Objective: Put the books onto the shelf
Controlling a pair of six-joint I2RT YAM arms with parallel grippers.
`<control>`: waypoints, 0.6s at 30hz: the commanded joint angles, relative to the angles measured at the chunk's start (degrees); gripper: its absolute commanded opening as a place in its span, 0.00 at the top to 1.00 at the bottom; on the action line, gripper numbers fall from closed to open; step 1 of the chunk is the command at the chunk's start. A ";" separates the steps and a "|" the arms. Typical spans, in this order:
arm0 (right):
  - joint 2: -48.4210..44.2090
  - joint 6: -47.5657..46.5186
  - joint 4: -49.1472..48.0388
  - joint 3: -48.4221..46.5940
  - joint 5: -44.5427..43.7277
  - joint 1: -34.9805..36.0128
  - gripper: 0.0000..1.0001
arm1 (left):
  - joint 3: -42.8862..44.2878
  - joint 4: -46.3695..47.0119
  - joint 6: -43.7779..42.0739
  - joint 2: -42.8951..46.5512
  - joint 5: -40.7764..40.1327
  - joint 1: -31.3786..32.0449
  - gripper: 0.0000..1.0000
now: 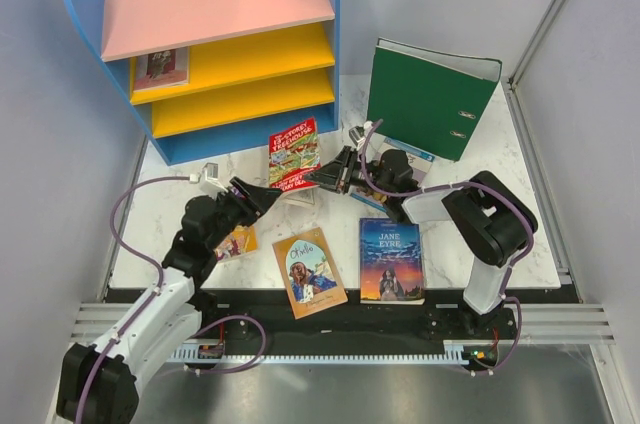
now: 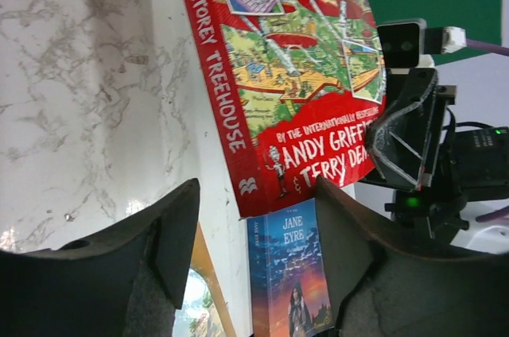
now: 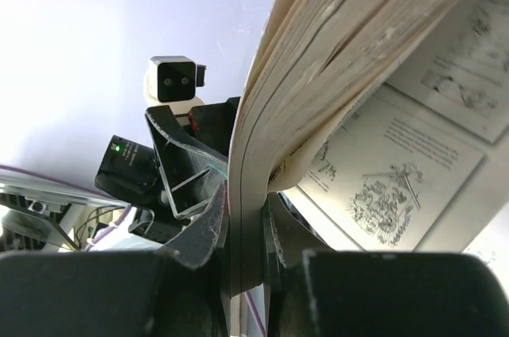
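Though clamped, red "13-Storey Treehouse" [image 2: 274, 75].

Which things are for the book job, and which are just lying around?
For the job: shelf, red Treehouse book, Othello, Jane Eyre, half-hidden orange book, small book already shelved.
Just lying about: green binder.

Shelf [image 1: 215, 9] back left, binder [image 1: 425, 99] back right, Treehouse book [image 1: 293, 154] before shelf

Purple-yellow book [image 1: 238, 242] down-left of the red Treehouse book [image 1: 293, 152] mostly buried under the left arm [image 1: 200, 229], pale blue book [image 1: 420, 154] right of it largely covered by the right arm [image 1: 470, 214], cover of the shelved book [image 1: 160, 66] too small to read
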State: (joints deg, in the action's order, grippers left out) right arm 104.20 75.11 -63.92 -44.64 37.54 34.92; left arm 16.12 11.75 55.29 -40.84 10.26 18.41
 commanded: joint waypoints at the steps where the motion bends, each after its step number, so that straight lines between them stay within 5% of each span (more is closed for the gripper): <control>1: -1.72 2.93 -11.22 -0.27 2.19 0.50 1.00 | -1.18 7.32 3.16 0.15 -0.68 0.22 0.37; 13: 1.79 6.45 -15.88 -1.24 3.77 2.08 1.00 | 0.93 10.48 2.46 -4.68 0.46 1.71 0.42; 17: 2.41 6.71 -16.67 -0.80 3.86 2.26 1.00 | 1.19 11.46 2.46 -4.95 -0.06 2.24 0.66; 18: 2.41 6.80 -16.41 -0.71 3.86 2.26 1.00 | 1.54 11.19 2.37 -5.04 0.19 2.24 0.89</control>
State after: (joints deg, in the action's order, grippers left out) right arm 107.13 80.23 -68.51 -44.31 38.74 35.88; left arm 15.38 20.51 57.74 -45.47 9.65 19.68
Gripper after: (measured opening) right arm 0.191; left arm 0.385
